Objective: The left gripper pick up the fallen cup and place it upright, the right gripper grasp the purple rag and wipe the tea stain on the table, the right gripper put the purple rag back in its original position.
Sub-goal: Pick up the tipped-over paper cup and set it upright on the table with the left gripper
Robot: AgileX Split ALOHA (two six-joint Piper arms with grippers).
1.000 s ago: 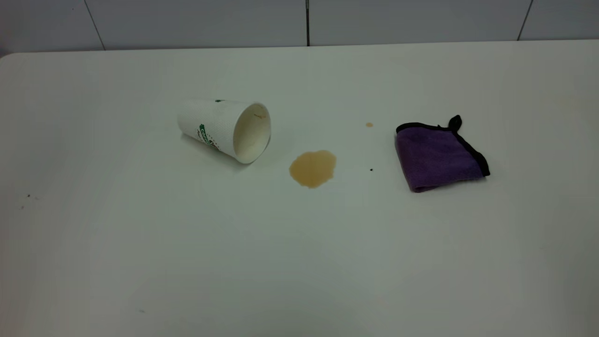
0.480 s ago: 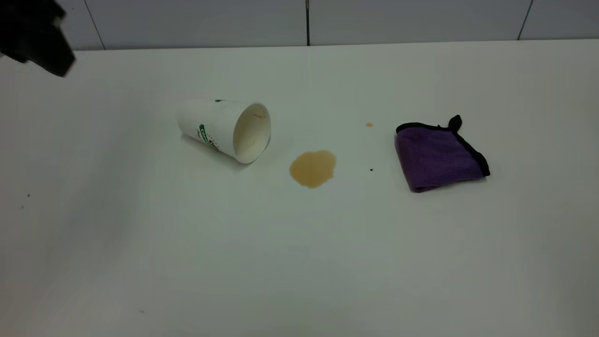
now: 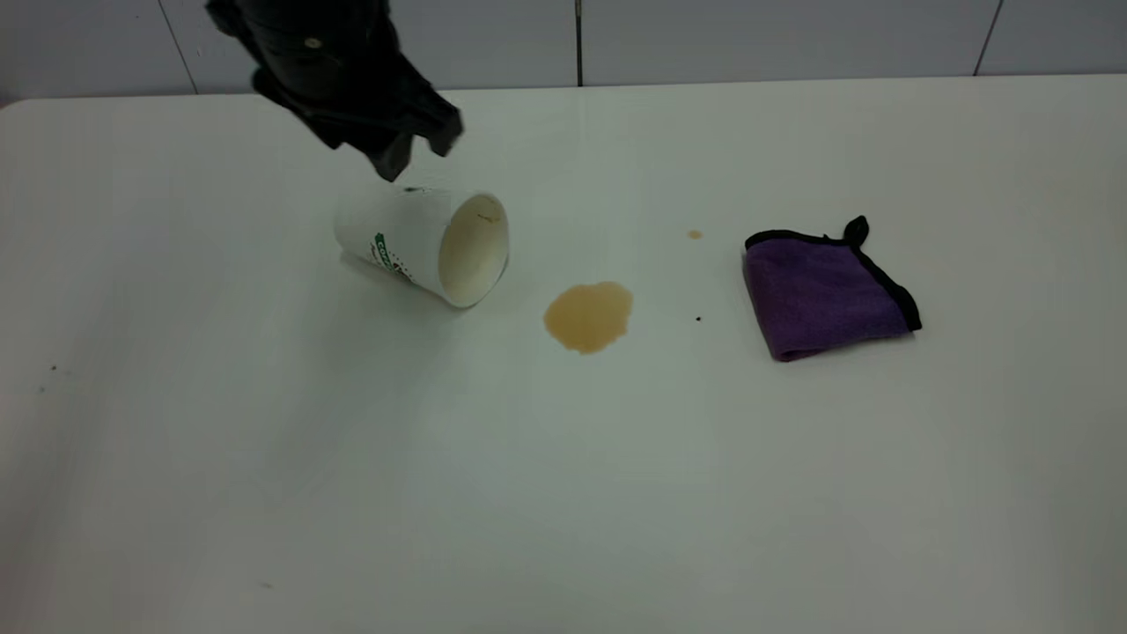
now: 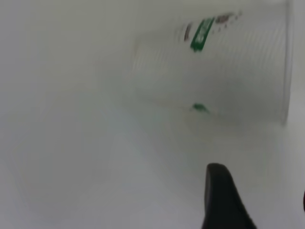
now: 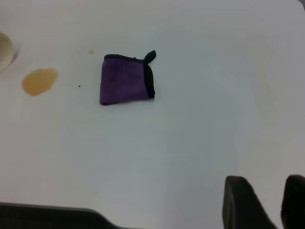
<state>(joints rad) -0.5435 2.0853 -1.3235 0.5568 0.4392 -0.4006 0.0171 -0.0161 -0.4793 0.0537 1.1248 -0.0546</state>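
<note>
A white paper cup (image 3: 423, 242) with green print lies on its side, its mouth towards the tea stain (image 3: 588, 315). My left gripper (image 3: 418, 151) hovers just behind and above the cup, open and empty. In the left wrist view the cup (image 4: 219, 71) lies close ahead of the left gripper (image 4: 262, 191). The folded purple rag (image 3: 828, 295) with black trim lies right of the stain. My right gripper (image 5: 267, 191) is out of the exterior view; it is part open and empty, far from the rag (image 5: 125, 86) and the stain (image 5: 39, 81).
A small tea drop (image 3: 695, 234) and a dark speck (image 3: 698, 319) sit between the stain and the rag. The white table (image 3: 563, 493) ends at a tiled wall (image 3: 704, 40) behind.
My left arm has swung in from the far left corner to just above the fallen cup. The cup, stain and rag have not moved.
</note>
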